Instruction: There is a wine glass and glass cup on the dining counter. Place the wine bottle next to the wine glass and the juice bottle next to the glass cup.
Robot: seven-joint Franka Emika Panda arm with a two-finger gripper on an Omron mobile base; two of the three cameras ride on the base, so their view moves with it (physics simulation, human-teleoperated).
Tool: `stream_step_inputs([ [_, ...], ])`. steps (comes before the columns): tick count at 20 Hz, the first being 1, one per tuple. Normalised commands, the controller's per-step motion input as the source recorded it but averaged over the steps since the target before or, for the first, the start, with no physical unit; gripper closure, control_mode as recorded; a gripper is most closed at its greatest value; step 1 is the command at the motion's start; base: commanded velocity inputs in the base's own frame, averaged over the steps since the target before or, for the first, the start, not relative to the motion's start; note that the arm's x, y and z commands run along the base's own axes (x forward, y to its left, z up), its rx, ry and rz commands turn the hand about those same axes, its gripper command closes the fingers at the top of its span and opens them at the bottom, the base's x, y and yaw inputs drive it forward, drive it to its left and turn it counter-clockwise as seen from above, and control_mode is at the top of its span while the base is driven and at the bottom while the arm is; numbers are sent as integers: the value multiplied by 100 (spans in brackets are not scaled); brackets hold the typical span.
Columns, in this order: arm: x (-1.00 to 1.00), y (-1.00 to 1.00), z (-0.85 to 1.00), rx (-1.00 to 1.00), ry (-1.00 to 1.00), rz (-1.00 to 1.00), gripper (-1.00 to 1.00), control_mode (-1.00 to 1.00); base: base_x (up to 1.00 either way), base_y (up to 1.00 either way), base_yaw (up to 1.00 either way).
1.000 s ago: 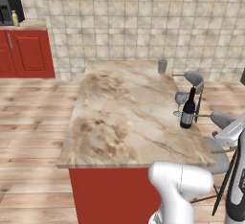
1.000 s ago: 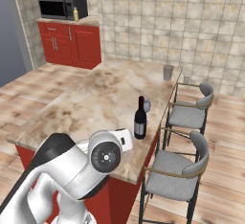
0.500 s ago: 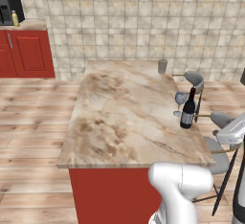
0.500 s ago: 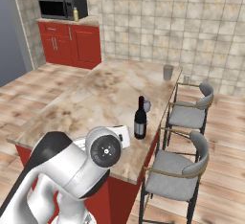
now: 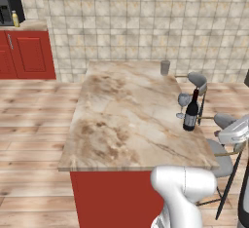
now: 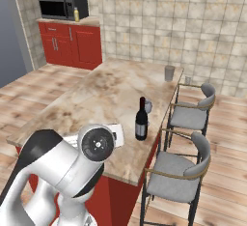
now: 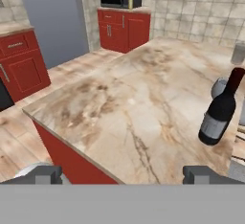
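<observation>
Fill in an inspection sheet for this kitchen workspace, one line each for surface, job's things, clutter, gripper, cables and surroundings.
Surface: dining counter, marbled top, red base.
Job's things: wine bottle upright beside the wine glass near the stool-side edge; glass cup at the far corner; juice bottle beside the microwave on the far counter.
Clutter: nothing seen.
Gripper: fingers spread wide in the hand view, holding nothing.
Cables: nothing seen.
Surroundings: two grey stools, tiled wall, wood floor.

Arm folded low — jaws spread wide, holding nothing.
</observation>
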Motion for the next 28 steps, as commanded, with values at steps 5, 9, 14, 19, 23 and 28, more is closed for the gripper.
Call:
stream_step_inputs([
  [5, -3, 30, 0, 0, 0, -8, -100, -100, 0, 0, 0],
  [9, 1, 25, 0, 0, 0, -10, -100, -100, 0, 0, 0],
  [14, 3, 15, 0, 0, 0, -8, -100, -100, 0, 0, 0],
  [19, 0, 0, 0, 0, 0, 0, -100, -100, 0, 0, 0],
  [23, 0, 0, 0, 0, 0, 0, -100, -100, 0, 0, 0],
  [28, 0, 0, 0, 0, 0, 0, -100, -100, 0, 0, 0],
])
